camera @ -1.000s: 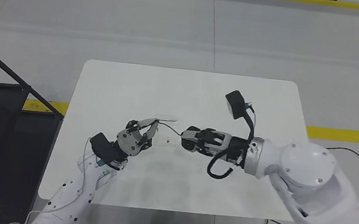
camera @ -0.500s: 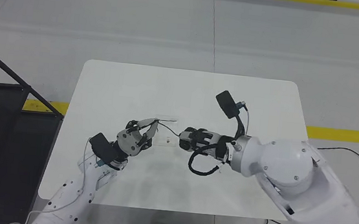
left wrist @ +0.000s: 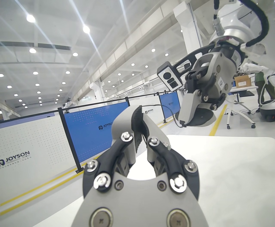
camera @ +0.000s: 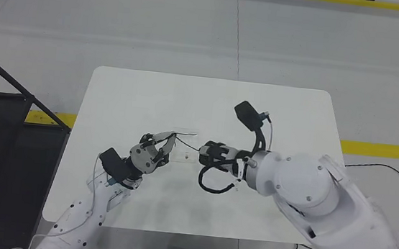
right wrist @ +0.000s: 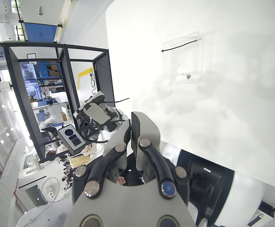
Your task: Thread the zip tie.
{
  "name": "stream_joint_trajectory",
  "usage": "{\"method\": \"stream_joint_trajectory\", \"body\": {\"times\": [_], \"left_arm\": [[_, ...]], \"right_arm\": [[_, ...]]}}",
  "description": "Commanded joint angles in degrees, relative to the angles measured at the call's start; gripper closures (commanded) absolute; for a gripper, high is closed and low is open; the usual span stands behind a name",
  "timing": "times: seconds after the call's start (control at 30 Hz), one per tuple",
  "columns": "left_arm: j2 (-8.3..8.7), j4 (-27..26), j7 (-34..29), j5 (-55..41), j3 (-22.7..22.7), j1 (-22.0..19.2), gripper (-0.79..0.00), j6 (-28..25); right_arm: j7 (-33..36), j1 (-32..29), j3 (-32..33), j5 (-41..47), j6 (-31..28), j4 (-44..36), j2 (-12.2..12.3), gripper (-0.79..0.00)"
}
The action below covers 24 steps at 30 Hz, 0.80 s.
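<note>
- In the top view the left end effector (camera: 170, 142) sits just left of the frame's centre, above the white desk (camera: 280, 110). Its arm comes in from the lower left.
- Its fingers (left wrist: 150, 129) are pressed together, dark pads face to face, pinching the zip tie (left wrist: 154, 105), which leaves them at the tips.
- The right end effector (camera: 202, 152) is near the frame's centre, pointing at the left one. The two are close but apart, and its arm comes in from the lower right.
- Its fingers are drawn together too, pinching the zip tie's other end at their tips.
- The zip tie spans the gap between the two end effectors, off the desk and bowed rather than straight.
- A clear tray (right wrist: 182, 62) lies flat on the desk near the gap.
- A spare tie (right wrist: 180, 45) lies along one edge of the tray, touched by neither end effector.
- A small brown scrap (right wrist: 188, 76) lies inside the tray, apart from the spare tie.
</note>
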Motion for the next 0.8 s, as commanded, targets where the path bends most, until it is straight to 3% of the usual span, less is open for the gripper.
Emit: {"method": "stream_joint_trajectory", "body": {"times": [0.0,0.2,0.77], "left_arm": [[-0.02,0.0,0.1,-0.1,0.0,0.0,0.0,0.0],[-0.01,0.1,0.3,0.1,0.0,0.0,0.0,0.0],[0.12,-0.6,1.5,0.1,-1.0,0.5,0.0,0.4]], "right_arm": [[0.0,0.5,-0.9,-1.0,0.3,0.3,-0.1,0.0],[-0.2,1.4,-1.7,-1.4,0.3,0.9,-0.4,0.0],[-0.1,-1.2,3.6,2.0,-0.3,-1.0,0.0,0.0]]}}
